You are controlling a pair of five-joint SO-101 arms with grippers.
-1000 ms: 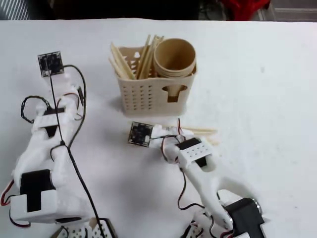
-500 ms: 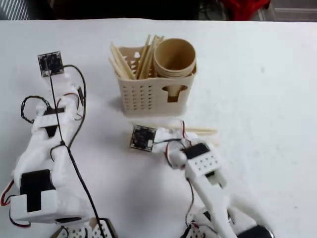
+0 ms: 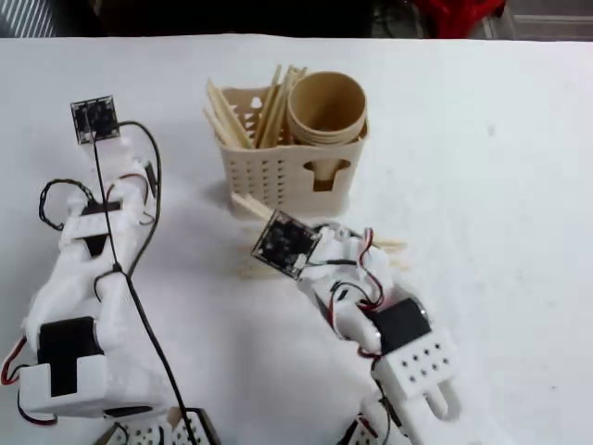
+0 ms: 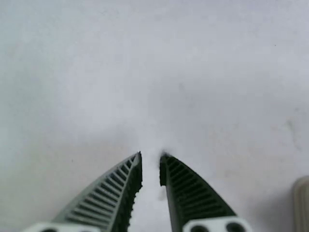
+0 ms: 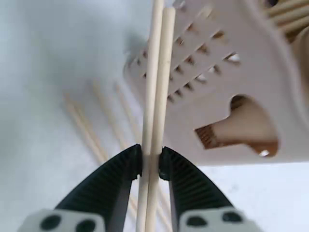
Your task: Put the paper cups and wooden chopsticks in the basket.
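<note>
Between right fingers (image 5: 120, 179), two chopsticks (image 5: 164, 72).

High view: wrist camera board (image 3: 285, 244) of the right arm (image 3: 398, 329) covers the jaws beneath it. Loose chopsticks (image 3: 384, 247) partly under that arm; count not readable.
Right wrist view: held chopstick pair (image 5: 157, 96) runs out of frame at the bottom. Basket (image 5: 231, 72) cut off by the edge. Paper cup (image 5: 236, 128) mostly behind the basket wall, seen through the handle hole.
Left wrist view: pale object (image 4: 302, 203) clipped at the edge, unidentifiable.
</note>
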